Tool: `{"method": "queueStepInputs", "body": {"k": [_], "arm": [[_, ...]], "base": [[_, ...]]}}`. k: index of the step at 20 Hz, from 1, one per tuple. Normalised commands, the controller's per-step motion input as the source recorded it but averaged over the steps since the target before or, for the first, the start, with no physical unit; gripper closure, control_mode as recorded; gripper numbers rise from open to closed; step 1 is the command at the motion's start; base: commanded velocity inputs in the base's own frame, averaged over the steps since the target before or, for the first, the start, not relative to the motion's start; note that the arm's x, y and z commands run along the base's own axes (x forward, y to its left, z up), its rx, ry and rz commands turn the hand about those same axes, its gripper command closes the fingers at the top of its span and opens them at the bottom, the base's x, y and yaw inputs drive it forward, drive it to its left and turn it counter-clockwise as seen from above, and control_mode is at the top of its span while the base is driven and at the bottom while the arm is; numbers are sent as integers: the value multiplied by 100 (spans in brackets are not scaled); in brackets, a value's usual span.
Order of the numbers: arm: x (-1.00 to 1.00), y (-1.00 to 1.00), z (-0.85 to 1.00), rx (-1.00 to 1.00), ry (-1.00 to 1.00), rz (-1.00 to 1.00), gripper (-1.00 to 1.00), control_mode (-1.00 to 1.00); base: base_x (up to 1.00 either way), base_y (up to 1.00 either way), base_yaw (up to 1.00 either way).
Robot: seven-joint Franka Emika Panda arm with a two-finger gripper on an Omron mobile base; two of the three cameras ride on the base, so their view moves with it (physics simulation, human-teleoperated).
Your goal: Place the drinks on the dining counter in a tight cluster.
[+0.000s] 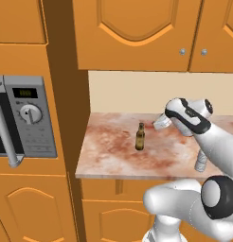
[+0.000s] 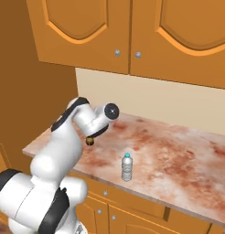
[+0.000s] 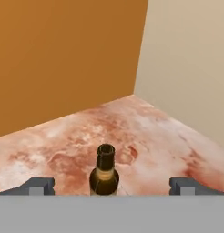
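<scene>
Fingers (image 3: 41,185) spread wide; brown bottle (image 3: 104,173) ahead; marbled counter (image 3: 155,136); orange cabinets (image 1: 137,33)

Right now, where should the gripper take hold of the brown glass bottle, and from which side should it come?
The brown glass bottle stands upright on the marbled counter, apart from the water bottle. Probably best to grip the wide body below the neck, coming level from the counter's front edge. The open gripper is still short of the bottle, and the round body suits a side pinch.
</scene>
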Motion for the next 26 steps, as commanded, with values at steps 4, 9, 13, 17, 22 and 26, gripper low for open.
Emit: {"method": "queueStepInputs", "body": {"k": [4, 9, 13, 17, 22, 26], "arm": [[-9, -8, -75, 10, -24, 17, -100, -100], [7, -4, -12, 8, -15, 40, -100, -100], [12, -2, 40, 3, 10, 43, -100, -100], [8, 0, 24, 0, 33, 17, -100, -100], [0, -2, 15, 1, 20, -14, -100, -100], [17, 0, -11, 2, 13, -20, -100, -100]], "base": [[0, 0, 0], [0, 0, 0], [0, 0, 0], [0, 0, 0], [0, 0, 0], [0, 0, 0]]}}
